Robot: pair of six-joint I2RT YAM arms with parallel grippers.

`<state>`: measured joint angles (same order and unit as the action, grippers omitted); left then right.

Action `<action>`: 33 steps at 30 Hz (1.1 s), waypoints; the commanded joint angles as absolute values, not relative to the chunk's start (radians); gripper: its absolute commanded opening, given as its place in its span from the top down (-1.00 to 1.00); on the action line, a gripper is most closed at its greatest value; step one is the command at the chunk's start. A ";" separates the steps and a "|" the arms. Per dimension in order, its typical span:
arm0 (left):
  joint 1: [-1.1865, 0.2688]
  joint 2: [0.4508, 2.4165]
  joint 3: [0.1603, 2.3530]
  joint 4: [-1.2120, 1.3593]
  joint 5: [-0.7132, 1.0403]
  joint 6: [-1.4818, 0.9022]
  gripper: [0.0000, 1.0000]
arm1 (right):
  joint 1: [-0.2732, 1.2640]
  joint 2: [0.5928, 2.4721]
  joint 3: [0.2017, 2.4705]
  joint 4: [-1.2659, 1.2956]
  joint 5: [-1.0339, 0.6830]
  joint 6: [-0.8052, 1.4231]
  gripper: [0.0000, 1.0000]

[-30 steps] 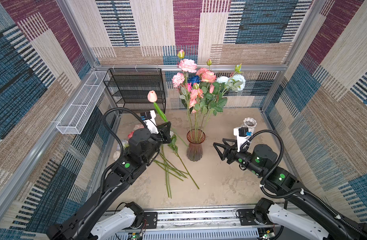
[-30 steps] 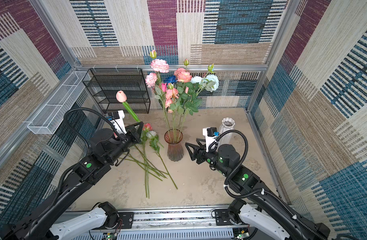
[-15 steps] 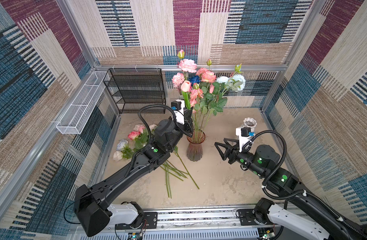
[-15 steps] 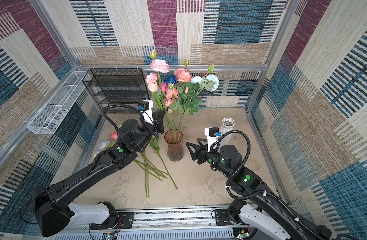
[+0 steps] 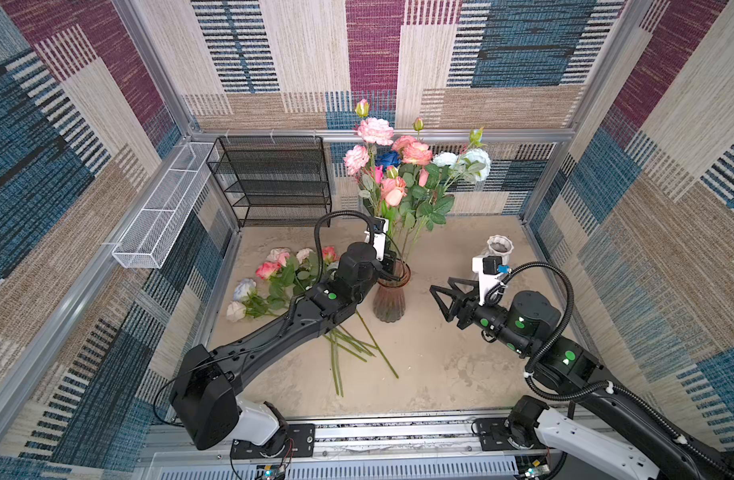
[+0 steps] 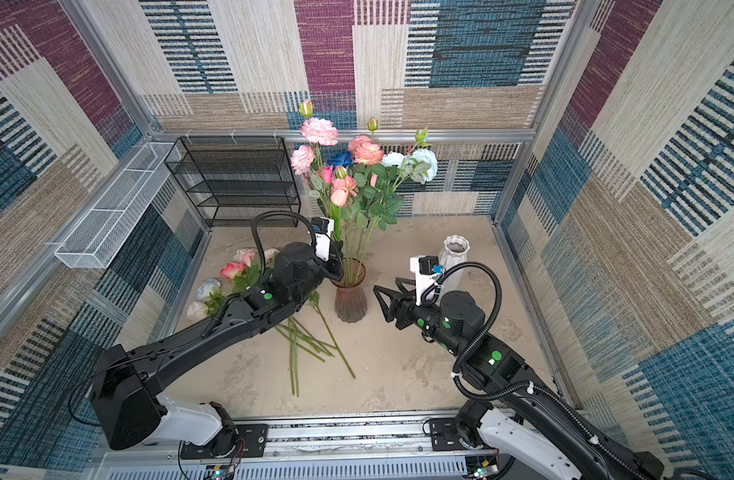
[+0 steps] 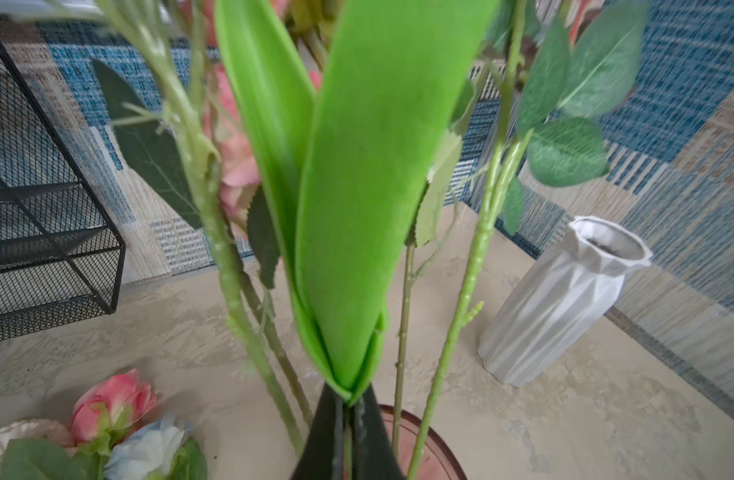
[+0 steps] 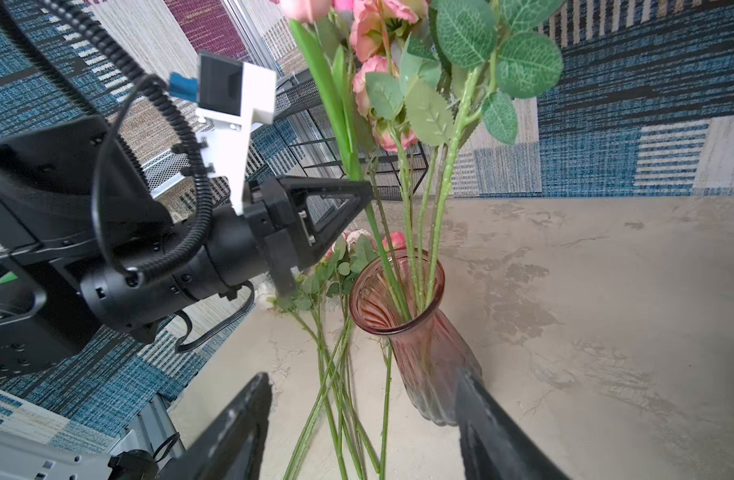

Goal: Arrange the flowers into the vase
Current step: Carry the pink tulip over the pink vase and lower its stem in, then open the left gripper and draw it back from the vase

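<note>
The left claw [image 8: 365, 192] is clamped tight on a broad-leaved flower [image 7: 357, 208] just above the vase [image 5: 389, 300]. From the right wrist view its stem seems to run down through the mouth, in among the bunch [image 5: 417, 154] standing there. To do this well I'd keep the stem upright and sink it until it bottoms out. Then I'd let go gently and back off toward nine o'clock without snagging the neighbours' leaves. The right claw [image 5: 438, 291] hangs at three o'clock of the vase, jaws well apart, holding and touching nothing. More loose flowers [image 5: 280, 276] lie on the table [image 5: 440, 374] at nine o'clock of it.
</note>
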<state>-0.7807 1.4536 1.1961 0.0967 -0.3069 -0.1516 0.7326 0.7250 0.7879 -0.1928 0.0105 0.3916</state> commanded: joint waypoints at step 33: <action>-0.294 1.062 0.736 -0.266 0.065 -0.764 -0.01 | 0.735 0.715 0.759 -0.155 -0.001 0.403 -0.46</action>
<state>-0.3363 1.0092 0.7650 -0.2539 -0.0479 -0.6991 0.7330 0.7097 0.7612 -0.1886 0.0063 0.4026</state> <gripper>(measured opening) 0.517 0.733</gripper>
